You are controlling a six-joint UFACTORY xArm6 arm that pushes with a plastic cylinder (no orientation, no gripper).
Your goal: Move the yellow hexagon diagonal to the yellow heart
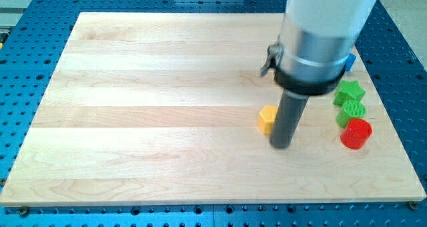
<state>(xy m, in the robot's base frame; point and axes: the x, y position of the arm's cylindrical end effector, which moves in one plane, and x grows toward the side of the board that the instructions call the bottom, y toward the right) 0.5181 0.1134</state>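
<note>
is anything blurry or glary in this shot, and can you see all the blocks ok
Camera view: even, soft lighting, only a mild sheen on the wooden board. The arm's pale housing near the view's top looks slightly soft. My tip is blurry, just right of the yellow hexagon. The green star, green cylinder and red cylinder are crisp; a blue block is mostly hidden.

No readable text, labels, brands, numbers or signs anywhere in view.
</note>
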